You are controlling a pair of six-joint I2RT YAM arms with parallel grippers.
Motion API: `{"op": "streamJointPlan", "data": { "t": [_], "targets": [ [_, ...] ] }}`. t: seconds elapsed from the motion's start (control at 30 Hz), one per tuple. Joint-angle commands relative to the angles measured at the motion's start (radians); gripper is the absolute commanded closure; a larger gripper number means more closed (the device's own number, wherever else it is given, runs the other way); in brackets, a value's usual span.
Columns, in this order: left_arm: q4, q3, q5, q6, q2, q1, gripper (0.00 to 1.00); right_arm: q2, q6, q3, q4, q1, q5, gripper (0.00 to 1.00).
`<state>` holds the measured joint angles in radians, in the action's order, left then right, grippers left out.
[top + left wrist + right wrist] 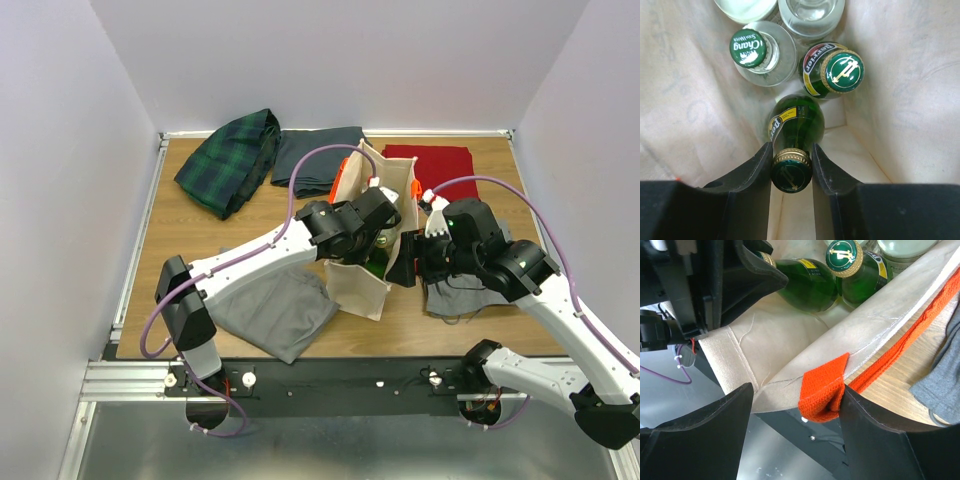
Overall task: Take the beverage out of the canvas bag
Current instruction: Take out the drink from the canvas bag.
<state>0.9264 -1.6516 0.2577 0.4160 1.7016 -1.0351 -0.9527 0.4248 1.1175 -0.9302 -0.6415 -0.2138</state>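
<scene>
The cream canvas bag [358,285] with orange handles [345,180] stands at the table's middle. My left gripper [792,155] reaches down inside it and is shut on the capped neck of a green Perrier bottle [796,125]. A second green Perrier bottle [840,70], a clear Chang bottle [754,50] and more clear bottles [810,12] stand behind it. My right gripper [796,400] is open and straddles the bag's near rim [770,340]. Its right finger touches the folded end of an orange handle [822,390]. Both grippers meet at the bag's mouth in the top view [395,245].
A plaid cloth [230,160], a dark grey cloth [315,155] and a red cloth [430,160] lie at the back. A grey cloth [275,310] lies front left, another [465,295] under my right arm. White walls enclose the table.
</scene>
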Motion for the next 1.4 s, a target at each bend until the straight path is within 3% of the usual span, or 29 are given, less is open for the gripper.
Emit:
{"op": "streamJointPlan", "data": {
  "t": [0.0,1.37],
  "targets": [
    [-0.011,-0.082,0.048,-0.028,-0.066,0.001,1.0,0.009,-0.009,0.021,-0.021,-0.006,0.022,0.24],
    [0.11,-0.28,0.052,-0.146,-0.031,0.004,1.0,-0.004,-0.02,0.03,-0.015,-0.006,0.024,0.24]
  ]
}}
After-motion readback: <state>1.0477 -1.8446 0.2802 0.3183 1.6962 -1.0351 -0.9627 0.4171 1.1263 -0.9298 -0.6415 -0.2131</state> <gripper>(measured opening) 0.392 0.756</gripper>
